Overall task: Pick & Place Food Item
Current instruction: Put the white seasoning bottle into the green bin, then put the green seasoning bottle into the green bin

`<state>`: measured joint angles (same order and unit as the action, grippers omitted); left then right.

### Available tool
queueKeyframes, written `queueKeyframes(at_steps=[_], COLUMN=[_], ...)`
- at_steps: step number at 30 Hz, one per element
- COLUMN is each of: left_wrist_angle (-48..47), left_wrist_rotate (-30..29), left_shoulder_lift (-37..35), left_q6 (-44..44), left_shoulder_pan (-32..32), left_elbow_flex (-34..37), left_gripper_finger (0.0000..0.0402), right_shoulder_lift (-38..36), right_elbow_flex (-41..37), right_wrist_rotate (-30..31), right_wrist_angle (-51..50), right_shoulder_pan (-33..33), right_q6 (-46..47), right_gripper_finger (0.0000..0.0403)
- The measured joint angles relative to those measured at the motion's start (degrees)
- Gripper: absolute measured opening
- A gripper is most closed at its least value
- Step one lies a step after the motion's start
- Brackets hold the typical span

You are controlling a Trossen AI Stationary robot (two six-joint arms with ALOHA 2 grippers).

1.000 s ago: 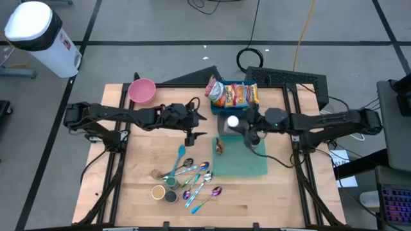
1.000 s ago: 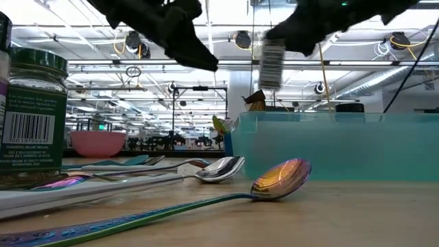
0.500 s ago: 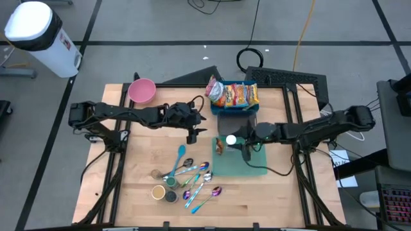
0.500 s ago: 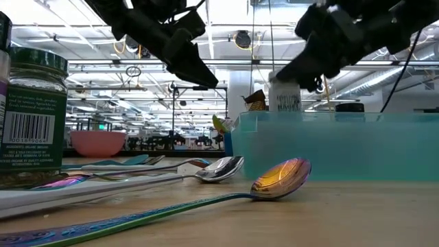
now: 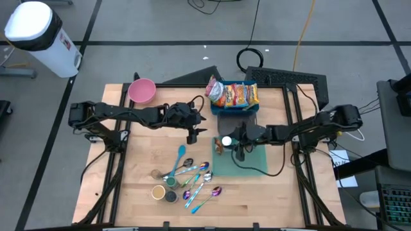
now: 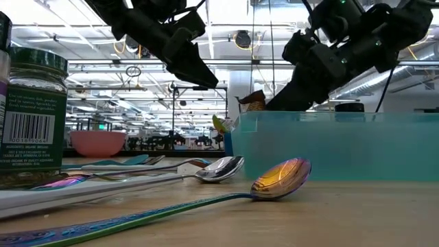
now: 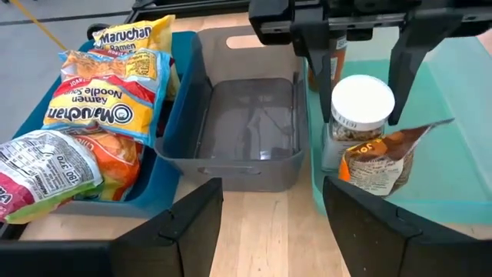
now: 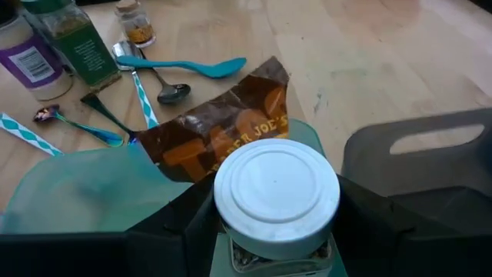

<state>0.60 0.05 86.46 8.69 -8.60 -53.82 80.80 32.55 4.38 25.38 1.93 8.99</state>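
Nearest to you, at the 6 o'clock edge of the table, lie the spoons (image 5: 192,179) and the small spice jars (image 5: 164,190); they play no part in this step. Next comes the teal tray (image 5: 257,168), a little to 3 o'clock from the table's centre. The right gripper (image 5: 232,142) is over the 9 o'clock end of this tray, and its fingers hold the white-lidded jar (image 8: 275,201) by its sides. The jar stands upright, with its long axis vertical, between the fingertips and inside the tray. Just beside the jar, toward the spoons, leans a brown snack pouch (image 8: 223,129), touching or almost touching it. I judge that the jar is being set down here, so the coming move is only to open the fingers and lift straight up; a sideways pull could knock over the pouch. The left gripper (image 5: 191,130) hangs at 9 o'clock from the jar, over bare wood, with its fingers apart and empty. Farther, at 12 o'clock, sit the grey bin (image 7: 246,131) and the blue bin (image 5: 255,108) of noodle packets (image 5: 235,94).
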Motion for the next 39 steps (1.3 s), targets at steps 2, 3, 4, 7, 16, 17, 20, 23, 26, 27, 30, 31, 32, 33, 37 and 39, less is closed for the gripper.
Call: queueKeyframes(at_steps=[2, 3, 4, 7, 16, 17, 20, 23, 26, 27, 30, 31, 32, 33, 37, 39], left_wrist_angle=[0.01, 0.02, 0.04, 0.04, 0.29, -0.44, -3.26, -7.26, -12.18, -12.95, -15.89, -15.51, -14.97, -14.73, -11.34, -12.40], left_wrist_rotate=[0.00, 0.00, 0.00, 0.00, -0.07, -0.05, 0.93, 3.31, 5.44, 5.92, 6.19, 6.13, 5.68, 4.74, -1.69, -6.66], left_shoulder_lift=[0.00, 0.00, 0.00, 0.00, -1.08, -1.81, -4.66, -8.00, -11.63, -12.54, -14.40, -14.57, -14.60, -14.60, -13.01, -11.24], left_q6=[0.02, 0.02, 0.02, -0.02, -6.61, -7.36, -7.76, -8.72, -9.83, -10.37, -12.78, -13.38, -13.63, -13.83, -17.50, -22.39], left_shoulder_pan=[0.00, 0.00, 0.00, 0.00, 0.02, 0.02, 0.47, 1.81, 4.39, 5.73, 11.21, 13.60, 16.20, 18.84, 31.41, 37.22], left_elbow_flex=[0.00, 0.00, 0.00, 0.00, 0.00, 0.00, 0.00, 0.00, -0.02, -0.02, -0.03, -0.03, -0.04, -0.04, -0.15, -0.08], left_gripper_finger=[0.0230, 0.0230, 0.0230, 0.0230, 0.0230, 0.0230, 0.0230, 0.0230, 0.0230, 0.0230, 0.0230, 0.0230, 0.0230, 0.0230, 0.0230, 0.0230], right_shoulder_lift=[1.13, 1.47, 1.83, 2.42, -4.26, -5.42, -10.28, -15.23, -19.97, -21.58, -24.78, -25.85, -26.49, -26.86, -27.32, -27.22], right_elbow_flex=[0.11, 0.18, 0.18, 0.05, 0.01, 0.01, -0.01, 0.01, 0.01, 0.01, 0.01, 0.01, 0.01, 0.01, 0.02, 0.02], right_wrist_rotate=[0.00, 0.02, 0.02, -0.13, 0.01, 0.02, 0.00, -0.02, 0.09, 0.04, 0.02, 0.02, 0.02, 0.03, 0.02, 0.02], right_wrist_angle=[0.73, 0.80, 0.71, -0.01, -2.15, -2.21, -4.80, -6.33, -6.56, -6.77, -5.40, -5.42, -4.89, -3.60, -0.53, 0.33], right_shoulder_pan=[0.00, 0.00, 0.00, 0.02, 0.02, 0.02, 0.02, 0.07, 0.60, 0.98, 2.85, 3.63, 4.56, 5.52, 10.11, 12.58], right_q6=[-0.77, -0.92, -1.06, -1.28, -1.64, -1.88, -2.27, -3.20, -3.69, -3.72, -5.14, -5.91, -6.58, -6.91, -7.37, -8.69], right_gripper_finger=[0.0209, 0.0225, 0.0241, 0.0286, 0.0333, 0.0334, 0.0333, 0.0330, 0.0329, 0.0329, 0.0329, 0.0328, 0.0328, 0.0327, 0.0327, 0.0327])
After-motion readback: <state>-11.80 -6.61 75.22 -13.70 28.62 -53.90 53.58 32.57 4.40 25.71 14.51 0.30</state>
